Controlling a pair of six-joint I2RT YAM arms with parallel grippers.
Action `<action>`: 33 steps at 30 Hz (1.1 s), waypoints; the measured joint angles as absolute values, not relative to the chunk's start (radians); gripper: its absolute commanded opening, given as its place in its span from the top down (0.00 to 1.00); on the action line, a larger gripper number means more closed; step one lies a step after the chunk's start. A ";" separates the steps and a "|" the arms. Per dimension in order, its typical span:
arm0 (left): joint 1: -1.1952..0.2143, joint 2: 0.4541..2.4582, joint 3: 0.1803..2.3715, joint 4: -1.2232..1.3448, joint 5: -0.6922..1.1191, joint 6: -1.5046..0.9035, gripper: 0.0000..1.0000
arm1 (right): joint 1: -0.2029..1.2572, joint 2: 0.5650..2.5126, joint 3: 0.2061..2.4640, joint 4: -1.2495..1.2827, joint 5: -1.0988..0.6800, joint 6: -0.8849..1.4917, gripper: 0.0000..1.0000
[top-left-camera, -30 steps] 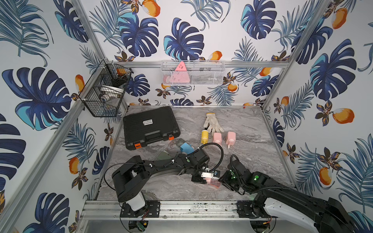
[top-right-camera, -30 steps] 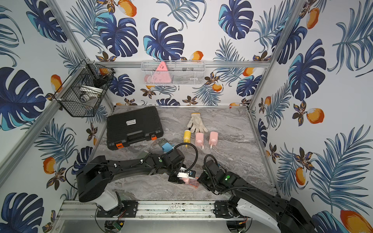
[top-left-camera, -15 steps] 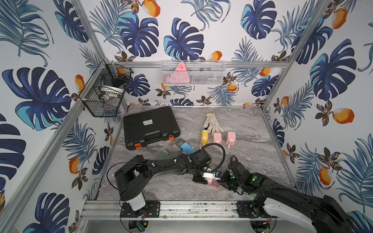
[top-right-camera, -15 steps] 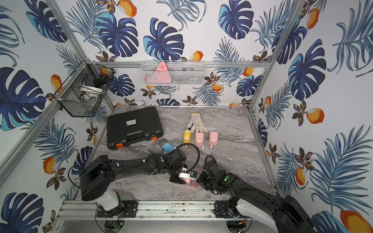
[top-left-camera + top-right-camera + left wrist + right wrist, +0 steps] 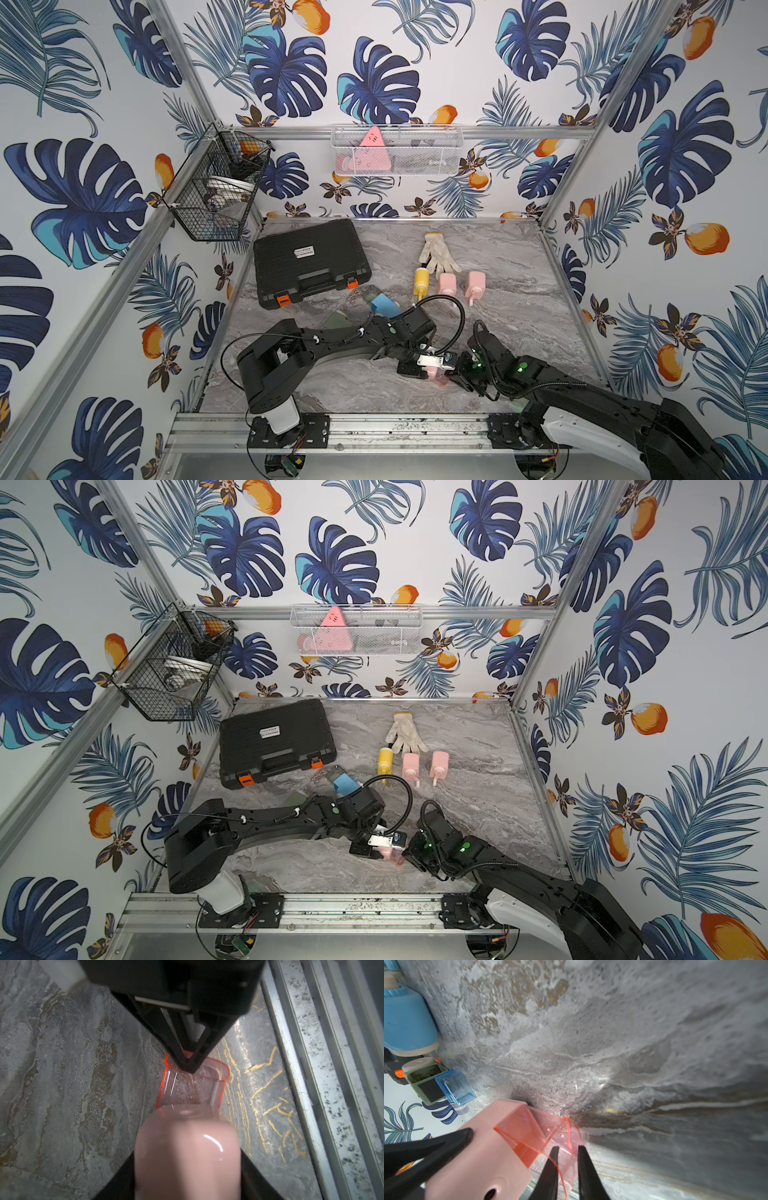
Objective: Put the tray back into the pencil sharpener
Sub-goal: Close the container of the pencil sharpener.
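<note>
The pink pencil sharpener (image 5: pixel 431 366) (image 5: pixel 384 848) lies near the table's front, with my left gripper (image 5: pixel 187 1180) shut on its body (image 5: pixel 187 1155). The clear red tray (image 5: pixel 191 1086) (image 5: pixel 529 1132) sits partly inside the sharpener's (image 5: pixel 477 1157) slot, its outer end sticking out. My right gripper (image 5: pixel 568 1148) (image 5: pixel 455 370) is shut on that end's thin wall, one finger inside the tray and one outside. In the left wrist view the right fingertips (image 5: pixel 187 1064) meet on the tray's far rim. In both top views the two grippers face each other.
A blue bottle (image 5: pixel 404 1020), a green sharpener (image 5: pixel 425 1078) and a clear blue tray (image 5: pixel 455 1086) lie just behind. A black case (image 5: pixel 309 262), a glove (image 5: pixel 436 251), a yellow bottle (image 5: pixel 420 280) and two pink bottles (image 5: pixel 448 284) lie further back. The front rail (image 5: pixel 311 1084) is close.
My right gripper's jaws have closed in onto the tray's outer end. The left gripper still holds the sharpener in about the same place.
</note>
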State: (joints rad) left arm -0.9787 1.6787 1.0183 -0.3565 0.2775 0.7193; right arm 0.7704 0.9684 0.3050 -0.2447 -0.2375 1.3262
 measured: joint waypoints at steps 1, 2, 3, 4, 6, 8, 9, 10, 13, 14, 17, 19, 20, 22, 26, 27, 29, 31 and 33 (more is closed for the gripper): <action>-0.979 1.678 1.016 -0.354 0.278 0.719 0.46 | 0.770 0.977 0.307 -0.241 -0.239 1.324 0.78; -0.979 1.677 1.014 -0.352 0.279 0.719 0.46 | 0.770 0.983 0.310 -0.240 -0.240 1.324 0.78; -0.979 1.676 1.012 -0.350 0.280 0.719 0.46 | 0.770 0.986 0.313 -0.240 -0.240 1.324 0.77; -0.979 1.676 1.009 -0.345 0.281 0.719 0.47 | 0.769 0.987 0.315 -0.240 -0.241 1.324 0.77; -0.979 1.674 1.007 -0.340 0.281 0.715 0.47 | 0.766 0.979 0.315 -0.242 -0.241 1.322 0.77; -0.979 1.673 1.002 -0.336 0.280 0.712 0.48 | 0.761 0.950 0.315 -0.257 -0.239 1.317 0.78; -0.979 1.672 1.001 -0.334 0.280 0.711 0.48 | 0.758 0.933 0.315 -0.267 -0.236 1.317 0.78; -0.979 1.672 1.000 -0.332 0.279 0.709 0.48 | 0.754 0.915 0.315 -0.278 -0.229 1.316 0.78; -0.979 1.672 1.000 -0.331 0.279 0.708 0.48 | 0.742 0.892 0.315 -0.293 -0.218 1.299 0.80; -0.979 1.672 1.000 -0.331 0.279 0.708 0.48 | 0.739 0.895 0.315 -0.293 -0.218 1.297 0.80; -0.979 1.673 1.000 -0.330 0.280 0.708 0.48 | 0.736 0.929 0.315 -0.279 -0.228 1.287 0.81; -0.979 1.673 1.001 -0.330 0.280 0.706 0.48 | 0.734 0.959 0.321 -0.271 -0.240 1.267 0.83; -0.979 1.673 1.001 -0.330 0.280 0.705 0.48 | 0.733 0.978 0.326 -0.269 -0.249 1.258 0.84; -0.979 1.673 1.001 -0.330 0.275 0.701 0.48 | 0.733 1.002 0.336 -0.267 -0.266 1.234 0.86; -0.978 1.675 1.001 -0.328 0.263 0.701 0.49 | 0.733 1.024 0.348 -0.268 -0.293 1.190 0.90; -0.978 1.676 1.002 -0.329 0.262 0.701 0.49 | 0.733 1.028 0.351 -0.271 -0.293 1.185 0.90; -0.978 1.678 1.004 -0.329 0.262 0.701 0.49 | 0.733 1.031 0.358 -0.282 -0.293 1.162 0.90; -0.978 1.677 1.004 -0.329 0.262 0.701 0.49 | 0.733 1.037 0.366 -0.293 -0.293 1.143 0.94; -0.978 1.676 1.004 -0.329 0.262 0.701 0.48 | 0.733 1.046 0.376 -0.304 -0.293 1.126 0.96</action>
